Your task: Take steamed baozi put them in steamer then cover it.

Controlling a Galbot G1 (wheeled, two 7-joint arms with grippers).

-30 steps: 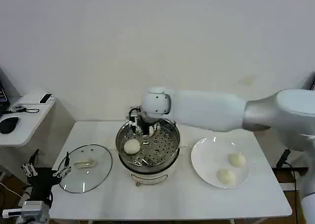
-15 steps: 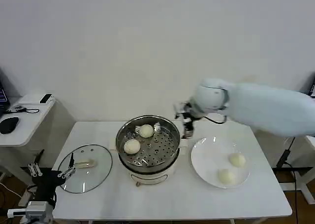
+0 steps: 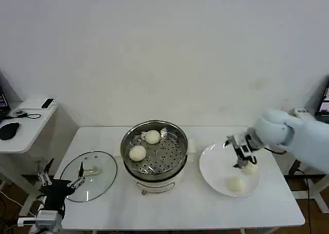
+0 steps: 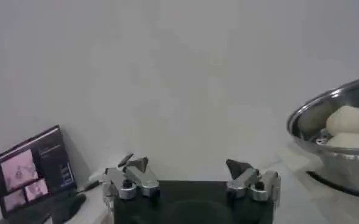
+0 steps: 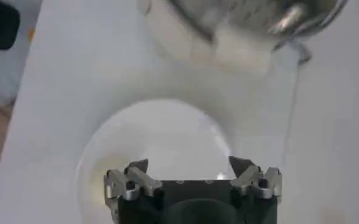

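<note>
The steamer [image 3: 154, 154] stands mid-table with two steamed baozi [image 3: 152, 137] [image 3: 138, 153] on its perforated tray. Two more baozi [image 3: 249, 167] [image 3: 236, 184] lie on the white plate [image 3: 216, 164] to its right. My right gripper [image 3: 241, 159] is moving, open, well above the plate; its wrist view shows the open gripper [image 5: 190, 165] above the plate [image 5: 149, 134], nothing between the fingers. The glass cover [image 3: 88, 175] lies flat on the table left of the steamer. My left gripper [image 3: 61, 182] waits open at the table's front left corner; from its wrist view [image 4: 185, 164] the steamer [image 4: 344, 152] is off to one side.
A low side table [image 3: 25, 118] with a mouse and small devices stands to the left of the work table. A small screen [image 4: 30, 176] shows in the left wrist view. A wall rises close behind the table.
My right gripper left a second baozi in the steamer, then swung right and came down over the plate. The left gripper drifted slightly right.
</note>
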